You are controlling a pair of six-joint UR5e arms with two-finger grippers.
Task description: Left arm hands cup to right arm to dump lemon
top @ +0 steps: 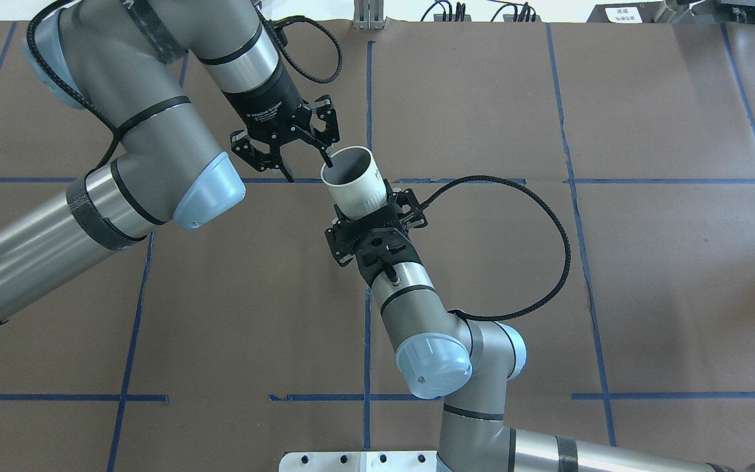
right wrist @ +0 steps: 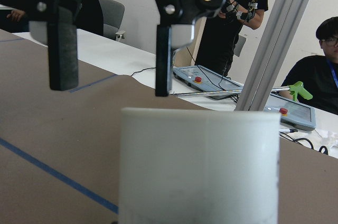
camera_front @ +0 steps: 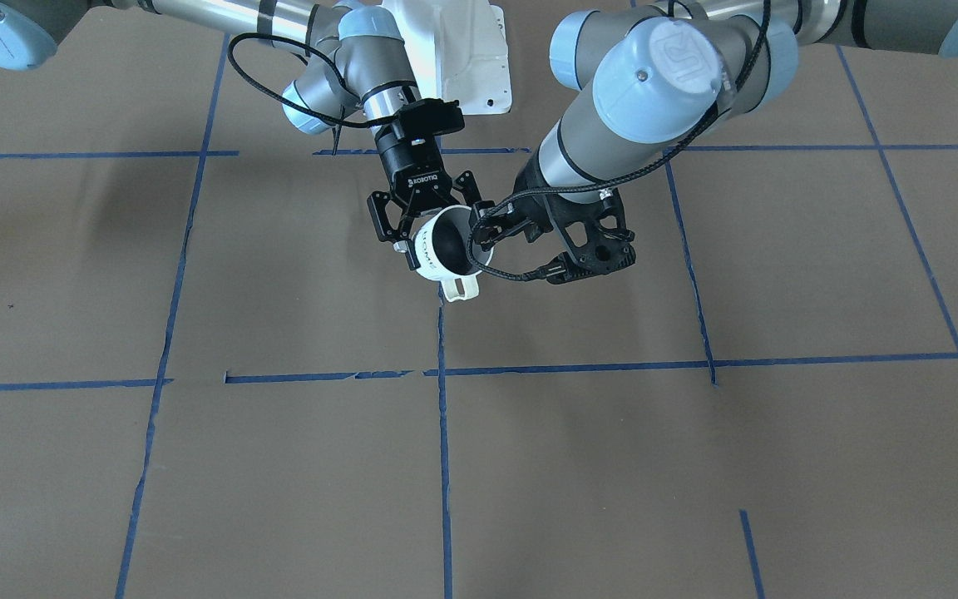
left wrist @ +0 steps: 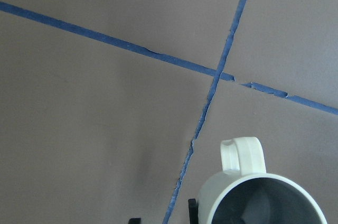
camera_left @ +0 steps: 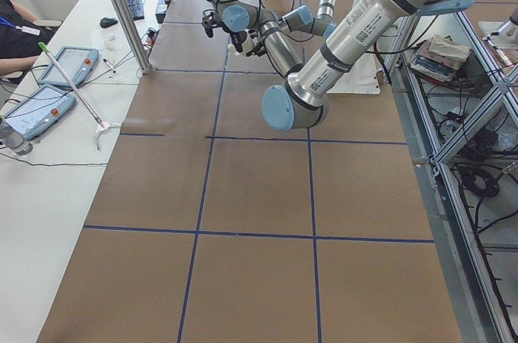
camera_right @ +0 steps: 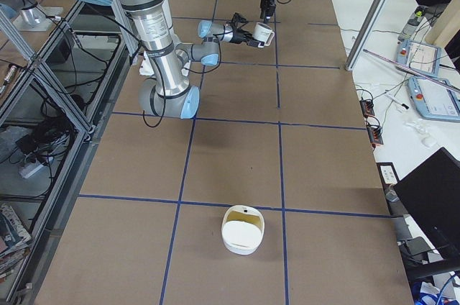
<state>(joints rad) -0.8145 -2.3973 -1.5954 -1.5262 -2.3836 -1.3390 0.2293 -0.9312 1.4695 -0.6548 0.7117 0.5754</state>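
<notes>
Brown taped table [camera_front: 279, 466]; right claw [camera_front: 433, 220] pinching the cup [camera_front: 446, 245] by its body, aloft mid-table, long axis steep, mouth up; left claw [top: 307, 164] spread, just beside the rim; left wrist shows cup outside its gap; lemon not made out; only exterior right shows a white bowl [camera_right: 243, 229], well apart

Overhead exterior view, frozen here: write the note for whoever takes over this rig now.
Left gripper: jaws open, tips by the rim of the cup, not gripping it.
Right gripper: shut on the cup low down, holding it mouth up above the table.
Done: cup is in the right gripper.
To do: close the left gripper on the cup's rim, open the right one. No lemon shows; the cup's inside is too dark to tell.
</notes>
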